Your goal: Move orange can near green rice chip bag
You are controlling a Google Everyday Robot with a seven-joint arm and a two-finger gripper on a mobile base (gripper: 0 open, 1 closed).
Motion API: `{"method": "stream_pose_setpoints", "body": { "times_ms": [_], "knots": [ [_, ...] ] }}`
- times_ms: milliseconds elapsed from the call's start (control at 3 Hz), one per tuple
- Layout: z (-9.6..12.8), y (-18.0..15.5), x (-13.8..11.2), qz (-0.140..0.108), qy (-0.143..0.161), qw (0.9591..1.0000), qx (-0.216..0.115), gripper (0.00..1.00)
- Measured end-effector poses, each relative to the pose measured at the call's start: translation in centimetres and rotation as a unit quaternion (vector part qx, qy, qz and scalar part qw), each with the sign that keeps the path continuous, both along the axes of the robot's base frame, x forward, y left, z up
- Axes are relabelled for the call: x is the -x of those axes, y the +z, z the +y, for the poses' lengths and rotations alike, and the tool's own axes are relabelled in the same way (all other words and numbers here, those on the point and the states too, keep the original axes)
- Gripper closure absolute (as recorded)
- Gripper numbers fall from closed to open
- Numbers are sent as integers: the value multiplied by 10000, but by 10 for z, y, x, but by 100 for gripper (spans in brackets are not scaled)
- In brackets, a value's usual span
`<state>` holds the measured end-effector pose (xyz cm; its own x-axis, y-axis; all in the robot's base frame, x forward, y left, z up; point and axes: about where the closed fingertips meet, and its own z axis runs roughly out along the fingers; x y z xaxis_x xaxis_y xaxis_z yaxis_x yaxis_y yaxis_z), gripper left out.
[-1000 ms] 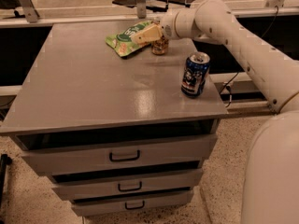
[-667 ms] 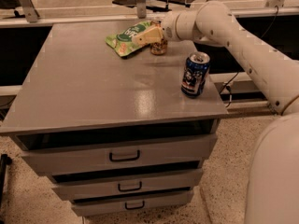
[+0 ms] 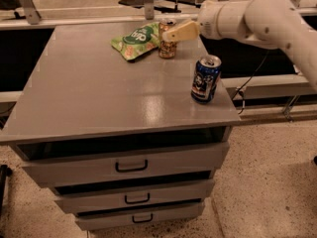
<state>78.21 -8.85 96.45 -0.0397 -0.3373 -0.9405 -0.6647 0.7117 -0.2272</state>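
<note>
- Already the orange can (image 3: 167, 47) stands upright at the far side of the desk (image 3: 99, 98), just beside the right end of the green rice chip bag (image 3: 134, 39), touching it or nearly so.
- Judged from that, the move looks all but done; what is left is drawing away.
- The claw (image 3: 174, 32) sits at the can's upper part, reaching in from the right; it is not pinching the can, though how far it is spread I cannot tell.
- A blue can (image 3: 205, 78) stands well apart near the desk's right edge, close to the arm's (image 3: 257, 14) likely way back, so it could be knocked.
- Drawers (image 3: 131, 166) below are closed.
</note>
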Motion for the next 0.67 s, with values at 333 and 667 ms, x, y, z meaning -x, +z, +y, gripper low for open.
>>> {"method": "stream_pose_setpoints", "body": {
  "times_ms": [333, 667],
  "knots": [
    [-27, 5, 8, -36, -163, 9999, 21, 0],
    [-27, 5, 8, -35, -162, 9999, 21, 0]
  ]
}}
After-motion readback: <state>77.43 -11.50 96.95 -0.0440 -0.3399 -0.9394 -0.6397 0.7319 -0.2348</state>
